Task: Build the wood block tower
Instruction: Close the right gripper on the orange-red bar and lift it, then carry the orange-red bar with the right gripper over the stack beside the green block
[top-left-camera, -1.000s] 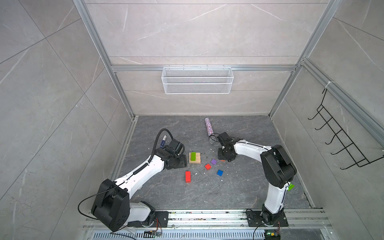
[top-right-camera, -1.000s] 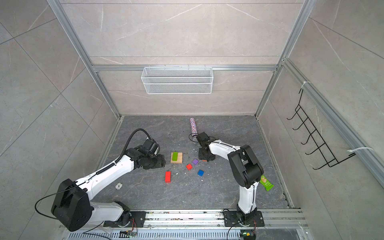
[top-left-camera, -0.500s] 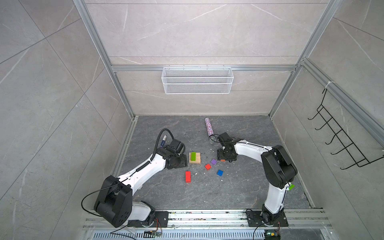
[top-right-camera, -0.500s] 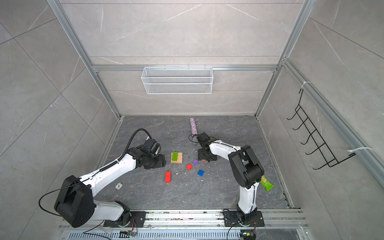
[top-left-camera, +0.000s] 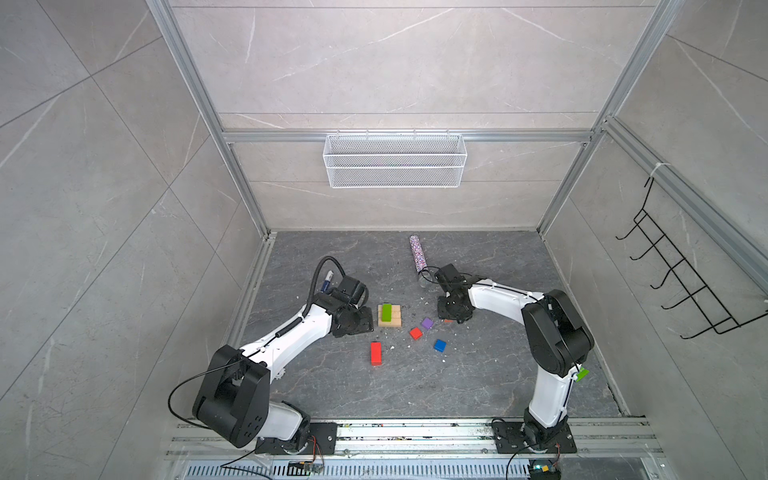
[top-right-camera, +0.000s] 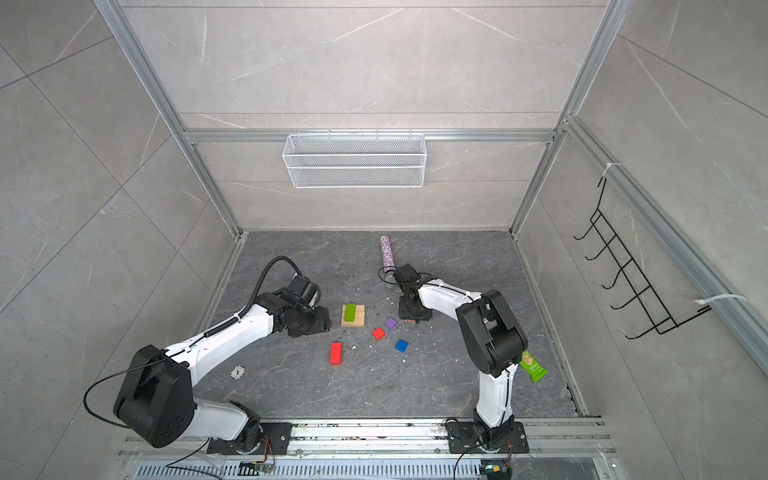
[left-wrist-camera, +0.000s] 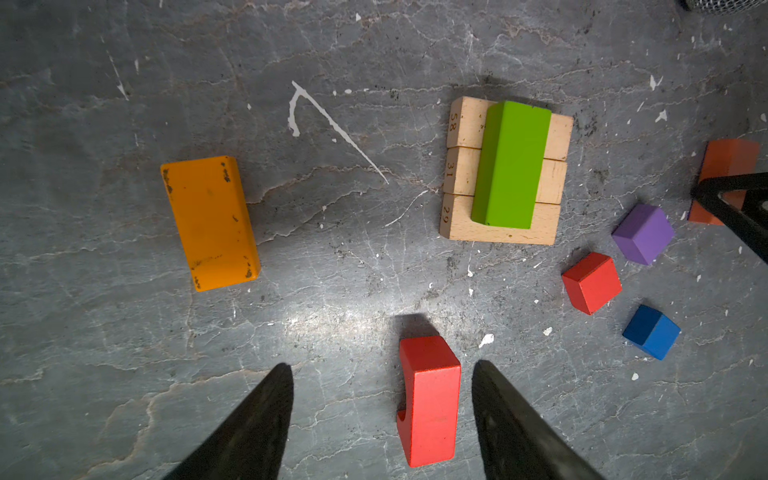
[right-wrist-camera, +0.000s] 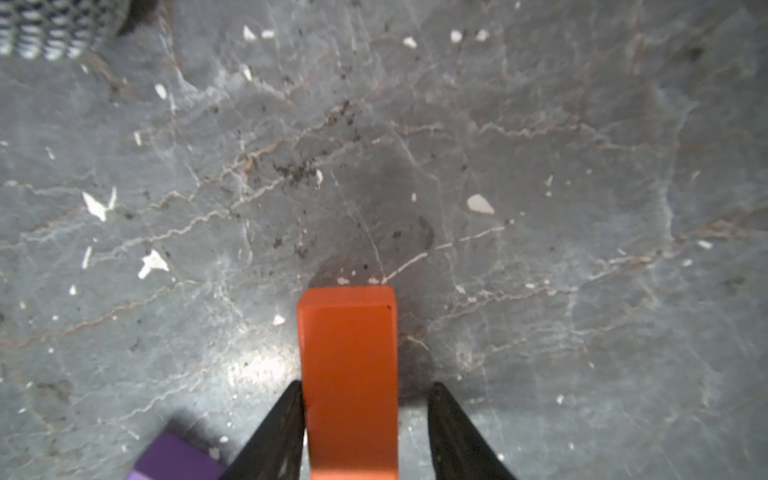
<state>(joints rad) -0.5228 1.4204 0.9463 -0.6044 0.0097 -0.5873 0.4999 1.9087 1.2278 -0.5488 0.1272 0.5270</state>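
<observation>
Left wrist view, nearest: left gripper hangs released, fingers wide apart, gripping nothing; red oblong lies flat on the floor, showing between them untouched.
Loose cubes: blue cube, red cube, purple cube, scattered apart, right of centre.
Tower: tan base flat mid-floor, green block lying across it.
Yellow-orange block: flat on the floor, apart from the tan base.
Right gripper: straddles red-orange block; one finger touches it, whether it is clamped I cannot tell.
Far: glittery tube lies on the floor.

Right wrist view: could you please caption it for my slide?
Right gripper straddling an orange block on the speckled grey floor.
</observation>
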